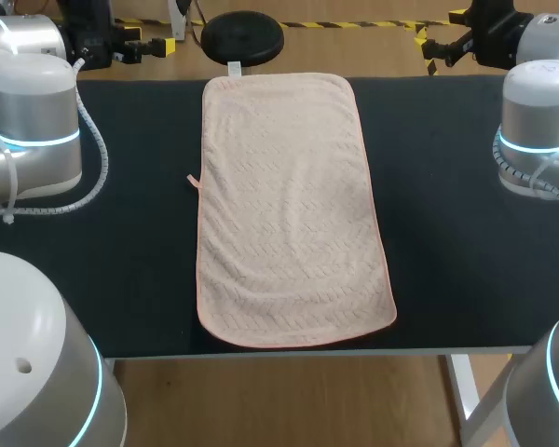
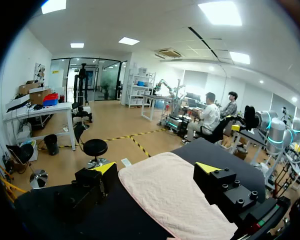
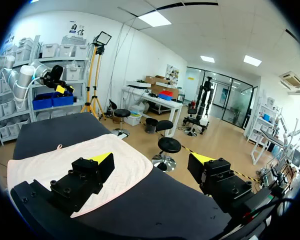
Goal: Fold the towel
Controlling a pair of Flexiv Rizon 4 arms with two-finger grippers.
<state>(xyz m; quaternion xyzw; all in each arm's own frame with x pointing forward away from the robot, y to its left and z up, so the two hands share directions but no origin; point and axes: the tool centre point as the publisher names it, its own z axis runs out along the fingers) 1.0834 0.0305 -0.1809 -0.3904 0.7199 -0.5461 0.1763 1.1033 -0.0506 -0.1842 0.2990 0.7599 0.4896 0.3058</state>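
A pale pink towel (image 1: 289,214) lies spread flat and lengthwise on the black table (image 1: 130,261), running from the far edge almost to the near edge. My left gripper (image 1: 154,43) hangs open past the far left corner of the table, above and left of the towel's far end. My right gripper (image 1: 427,48) hangs open past the far right. In the left wrist view the towel (image 2: 165,195) stretches ahead between and below the open left gripper (image 2: 156,170). In the right wrist view the towel (image 3: 55,165) lies beside and below the open right gripper (image 3: 152,162). Neither gripper holds anything.
A small white tag (image 1: 234,68) sticks out at the towel's far edge and a small loop (image 1: 193,180) at its left side. Bare black tabletop lies on both sides of the towel (image 1: 447,233). My arms' large joints stand at the table's left and right edges.
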